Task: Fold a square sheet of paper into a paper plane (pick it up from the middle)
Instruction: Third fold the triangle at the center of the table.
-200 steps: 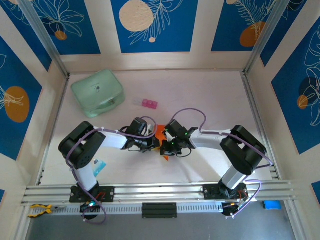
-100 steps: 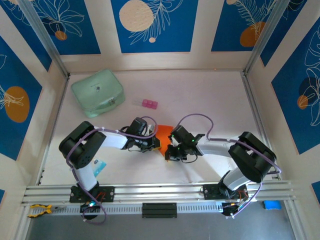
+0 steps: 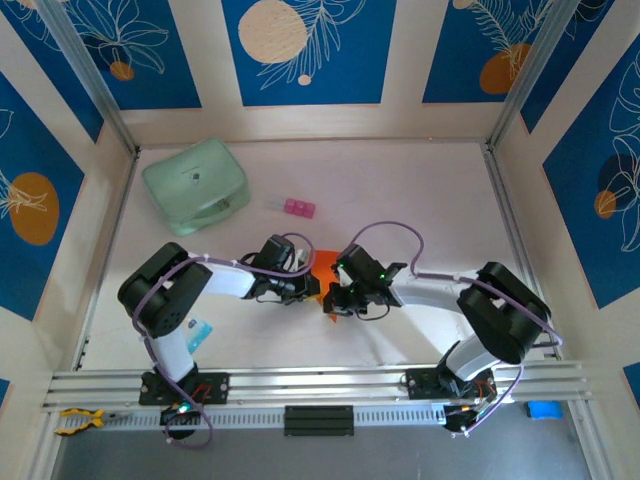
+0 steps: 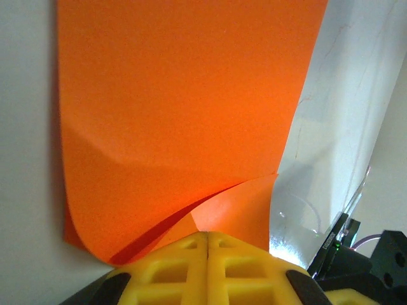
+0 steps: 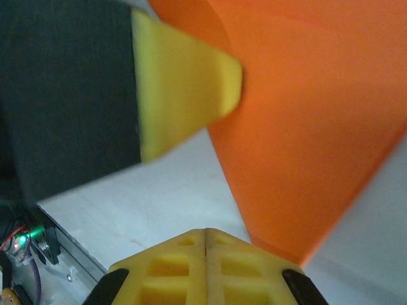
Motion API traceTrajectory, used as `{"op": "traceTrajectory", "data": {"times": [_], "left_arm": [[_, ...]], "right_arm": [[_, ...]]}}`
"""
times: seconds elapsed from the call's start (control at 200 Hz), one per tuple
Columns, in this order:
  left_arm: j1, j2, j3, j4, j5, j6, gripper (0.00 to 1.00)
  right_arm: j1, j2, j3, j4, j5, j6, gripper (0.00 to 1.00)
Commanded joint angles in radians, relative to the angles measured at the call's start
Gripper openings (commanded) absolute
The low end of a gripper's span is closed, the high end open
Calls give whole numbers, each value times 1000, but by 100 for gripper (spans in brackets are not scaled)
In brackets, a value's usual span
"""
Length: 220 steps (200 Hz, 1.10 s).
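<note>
orange paper (image 4: 178,114), edge pinched — left fingers (image 4: 172,267)

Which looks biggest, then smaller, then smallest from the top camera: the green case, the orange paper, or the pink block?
1. mint-green case: clearly the biggest.
2 and 3. orange paper and pink block: unsure. The paper is mostly hidden, and the part showing looks about like the block.

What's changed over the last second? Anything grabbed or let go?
The right arm's elbow swung outward, to the right and toward the near edge, while the right gripper stayed shut, low at the orange paper. Nothing visibly grabbed or released. The left gripper, also shut at the paper, the mint-green case and the pink block kept their places.
</note>
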Motion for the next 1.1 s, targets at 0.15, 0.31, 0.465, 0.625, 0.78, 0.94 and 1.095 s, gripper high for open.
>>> {"op": "traceTrajectory", "data": {"times": [0.15, 0.31, 0.465, 0.625, 0.78, 0.94, 1.095], "left_arm": [[7, 33, -17, -50, -28, 13, 2], [8, 35, -23, -49, -29, 13, 1], [10, 34, -32, -41, -30, 5, 1], [10, 29, -44, -25, -29, -5, 1], [10, 14, -46, -30, -36, -6, 1], [11, 17, -38, -42, -34, -2, 1], [14, 30, -25, -42, -27, 1, 1]], "right_arm": [[11, 41, -96, 80, -69, 47, 5], [43, -18, -200, 151, -94, 64, 6], [74, -48, -259, 146, -78, 79, 6], [70, -115, -299, 159, -71, 99, 6], [25, -216, -261, 131, -81, 85, 7], [-59, -163, -181, 139, -132, 78, 7], [-77, -32, -71, 146, -156, 52, 6]]}}
